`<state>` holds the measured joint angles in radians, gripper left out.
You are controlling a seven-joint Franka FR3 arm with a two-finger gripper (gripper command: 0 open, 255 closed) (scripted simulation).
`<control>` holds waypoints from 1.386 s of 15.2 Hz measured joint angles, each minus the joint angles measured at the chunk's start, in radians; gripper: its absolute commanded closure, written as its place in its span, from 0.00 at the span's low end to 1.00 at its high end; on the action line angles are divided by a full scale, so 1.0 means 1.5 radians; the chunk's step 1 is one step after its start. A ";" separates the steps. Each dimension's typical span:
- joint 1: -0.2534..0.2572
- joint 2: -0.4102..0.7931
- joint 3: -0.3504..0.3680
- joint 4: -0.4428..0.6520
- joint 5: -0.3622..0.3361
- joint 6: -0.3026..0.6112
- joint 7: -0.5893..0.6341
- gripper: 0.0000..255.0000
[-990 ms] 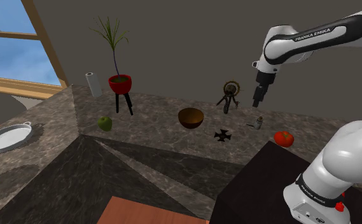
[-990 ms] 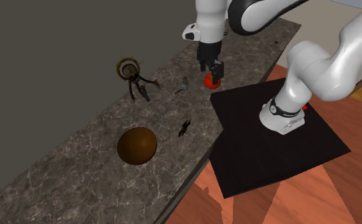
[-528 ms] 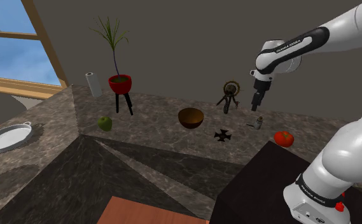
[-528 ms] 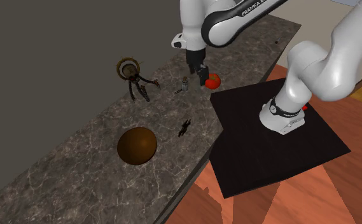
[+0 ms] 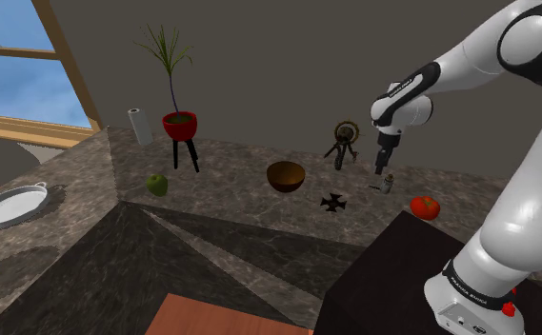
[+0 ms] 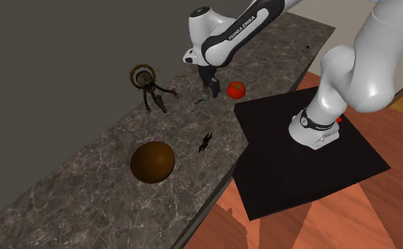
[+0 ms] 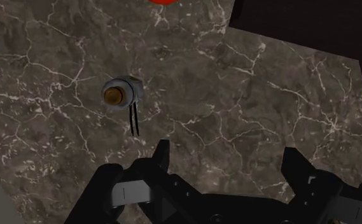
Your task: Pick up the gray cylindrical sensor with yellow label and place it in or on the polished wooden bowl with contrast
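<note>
Status at inspection: task at the approach stage, no grasp made.

The black two-finger gripper (image 5: 385, 167) hung fingers-down above and to one side of the small grey cylindrical sensor with the yellow-brown end face (image 5: 387, 183), which rested on the dark veined marble countertop (image 5: 230, 205). In the wrist view the fingers (image 7: 162, 153) stood well apart with nothing between them. The sensor (image 7: 122, 94) lay beyond the fingertips, at about eleven o'clock from the gripper (image 7: 227, 156), with two thin black leads trailing toward the fingers.

The polished brown wooden bowl (image 5: 286, 175) sat empty at about nine o'clock from the sensor in the shoulder view, well apart from it. A red tomato (image 5: 425, 206) lay near the sensor at about four o'clock.

Outstanding, by my assessment: centre the fingers over the sensor, descend, close, lift, carry to the bowl, release. None of these was done. The sensor is small and could easily slip from the grasp.
</note>
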<state>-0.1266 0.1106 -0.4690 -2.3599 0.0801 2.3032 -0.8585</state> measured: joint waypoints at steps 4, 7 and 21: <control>-0.029 0.112 0.009 0.056 0.058 0.037 -0.068 0.00; -0.064 0.194 0.022 0.117 0.094 0.046 -0.115 0.00; -0.143 0.387 0.075 0.235 0.162 0.107 -0.188 0.00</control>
<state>-0.3407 0.6905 -0.3560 -2.0081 0.3225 2.4634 -1.1402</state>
